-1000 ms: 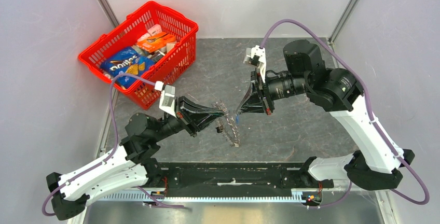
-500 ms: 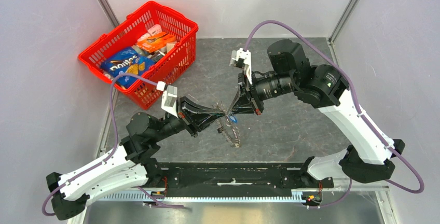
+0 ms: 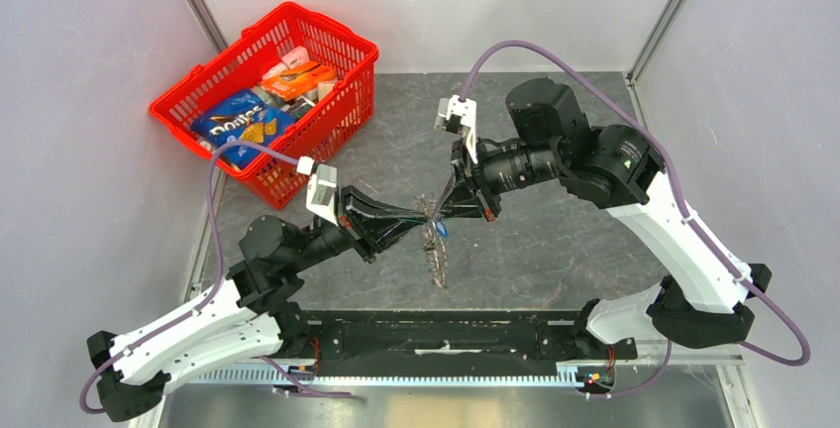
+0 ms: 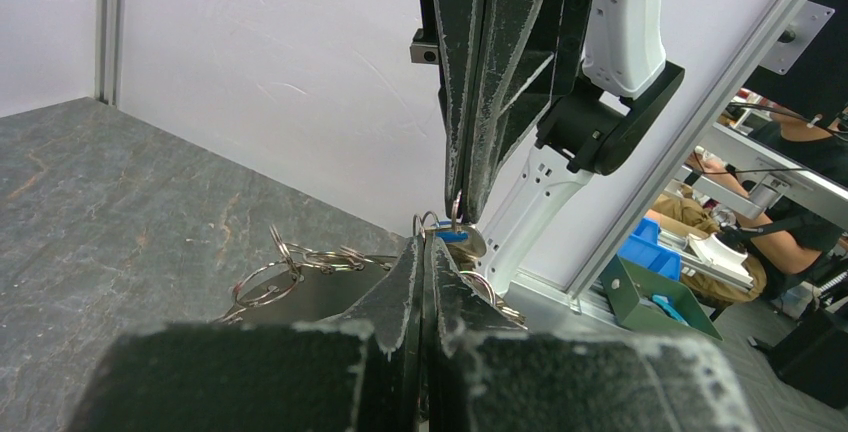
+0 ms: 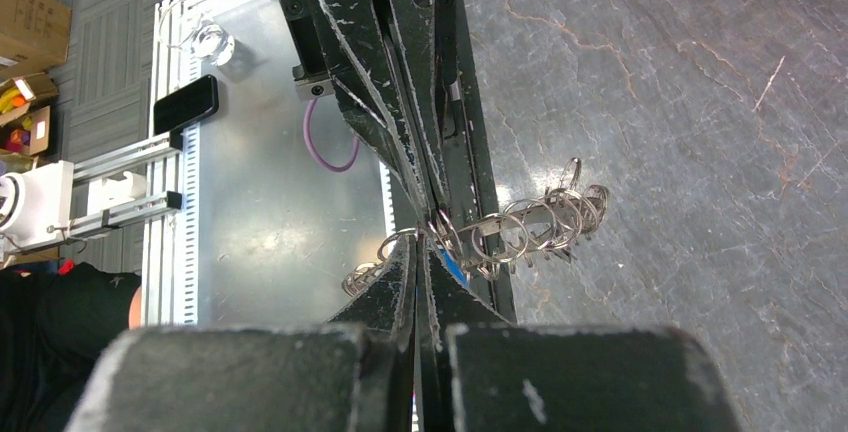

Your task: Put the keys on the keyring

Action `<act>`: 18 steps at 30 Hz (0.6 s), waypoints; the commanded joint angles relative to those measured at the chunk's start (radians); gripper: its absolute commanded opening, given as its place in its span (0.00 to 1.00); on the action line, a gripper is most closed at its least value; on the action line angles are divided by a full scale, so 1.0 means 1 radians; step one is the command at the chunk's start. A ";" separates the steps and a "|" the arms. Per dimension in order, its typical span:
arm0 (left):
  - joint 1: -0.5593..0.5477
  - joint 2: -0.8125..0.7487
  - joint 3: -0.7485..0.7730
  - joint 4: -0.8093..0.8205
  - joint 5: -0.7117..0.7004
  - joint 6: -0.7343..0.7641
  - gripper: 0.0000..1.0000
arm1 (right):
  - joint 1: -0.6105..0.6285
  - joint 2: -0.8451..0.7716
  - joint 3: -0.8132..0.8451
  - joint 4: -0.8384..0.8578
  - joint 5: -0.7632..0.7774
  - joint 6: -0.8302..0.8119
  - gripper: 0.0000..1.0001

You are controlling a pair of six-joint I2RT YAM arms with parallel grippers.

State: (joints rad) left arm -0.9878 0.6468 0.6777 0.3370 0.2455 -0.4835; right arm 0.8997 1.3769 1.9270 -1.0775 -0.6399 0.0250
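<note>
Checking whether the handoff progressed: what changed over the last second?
The right claw swung left, carrying the blue-headed key, until it came tip to tip with the left claw. The hanging key ring bunch swayed slightly left. The left claw kept its grip and place; the red basket stayed put.

Two arms (image 3: 203, 324), one red basket (image 3: 332, 116), one blue-headed key (image 3: 443, 231), and one bunch of key rings too tangled to count.
</note>
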 commanded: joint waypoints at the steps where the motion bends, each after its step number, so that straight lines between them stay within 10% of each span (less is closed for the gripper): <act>1: 0.000 -0.012 0.048 0.048 0.006 0.036 0.02 | 0.008 -0.013 0.035 -0.004 0.029 -0.016 0.00; 18: 0.000 -0.003 0.051 0.049 0.001 0.036 0.02 | 0.044 0.006 0.055 -0.004 0.122 0.001 0.00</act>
State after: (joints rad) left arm -0.9878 0.6472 0.6777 0.3367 0.2455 -0.4831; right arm 0.9310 1.3773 1.9408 -1.0821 -0.5583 0.0265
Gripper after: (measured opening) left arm 0.028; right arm 0.006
